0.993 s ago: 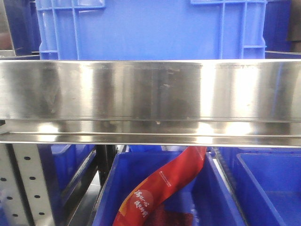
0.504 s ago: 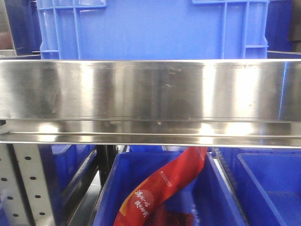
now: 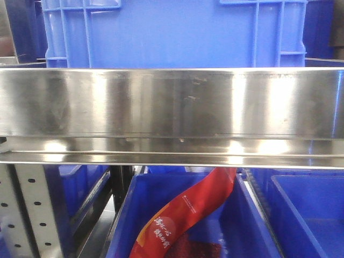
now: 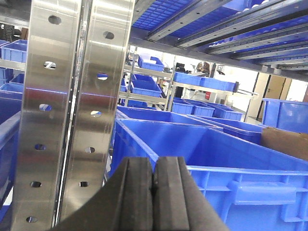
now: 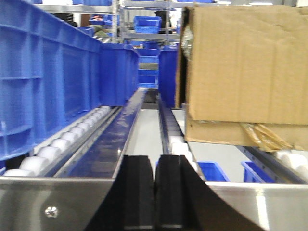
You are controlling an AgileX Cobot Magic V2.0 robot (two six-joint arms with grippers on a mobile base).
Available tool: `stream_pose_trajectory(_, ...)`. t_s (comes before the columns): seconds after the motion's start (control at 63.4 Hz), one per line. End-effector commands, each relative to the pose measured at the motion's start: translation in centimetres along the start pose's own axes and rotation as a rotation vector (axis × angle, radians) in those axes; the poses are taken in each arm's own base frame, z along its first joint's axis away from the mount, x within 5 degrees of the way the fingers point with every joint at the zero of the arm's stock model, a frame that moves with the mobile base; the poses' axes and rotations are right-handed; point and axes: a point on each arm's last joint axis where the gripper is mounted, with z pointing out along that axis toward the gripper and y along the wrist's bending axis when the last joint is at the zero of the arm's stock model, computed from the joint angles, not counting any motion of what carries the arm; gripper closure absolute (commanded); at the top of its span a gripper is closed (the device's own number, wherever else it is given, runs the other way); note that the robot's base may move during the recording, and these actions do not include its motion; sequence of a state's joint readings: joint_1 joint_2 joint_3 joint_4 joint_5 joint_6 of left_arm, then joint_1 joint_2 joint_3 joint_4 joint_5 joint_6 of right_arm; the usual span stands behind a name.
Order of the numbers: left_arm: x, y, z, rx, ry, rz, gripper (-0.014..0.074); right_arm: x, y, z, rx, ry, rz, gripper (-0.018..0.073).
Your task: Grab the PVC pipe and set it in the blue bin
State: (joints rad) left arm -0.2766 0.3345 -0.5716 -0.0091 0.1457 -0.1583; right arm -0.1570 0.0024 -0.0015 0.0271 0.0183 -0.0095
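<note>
At the bottom centre of each wrist view, the left gripper [image 4: 154, 192] and right gripper [image 5: 155, 192] show pads pressed together, holding nothing. The PVC pipe appears in no view. A steel shelf rail [image 3: 172, 102] crosses the front view, a blue bin [image 3: 172, 32] above it and a red packet [image 3: 188, 212] lower centre. A cardboard box [image 5: 245, 67] fills the right wrist view's upper right.

You see one upper blue bin [image 3: 172, 32] standing upright on the steel shelf [image 3: 172, 102], its ribbed wall facing you. A lower blue bin [image 3: 252, 226] sits open beneath that shelf. In the left wrist view, a large blue bin [image 4: 231, 149] stands upright and open-topped.
</note>
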Motion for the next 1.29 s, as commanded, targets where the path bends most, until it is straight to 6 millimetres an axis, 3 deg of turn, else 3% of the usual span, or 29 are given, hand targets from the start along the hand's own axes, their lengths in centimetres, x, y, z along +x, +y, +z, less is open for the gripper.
stream_pose_trajectory(0.0, -0.17, -0.01, -0.07, -0.001, -0.017, -0.006, 0.0707, 0.15, -0.06, -0.02, 0.011, 0.011, -0.003, 0.0712)
stream_pose_trajectory(1.277, -0.25, -0.02, -0.15, 0.001, -0.028, -0.008, 0.0707, 0.21, -0.06, -0.02, 0.011, 0.018, 0.026, 0.0712)
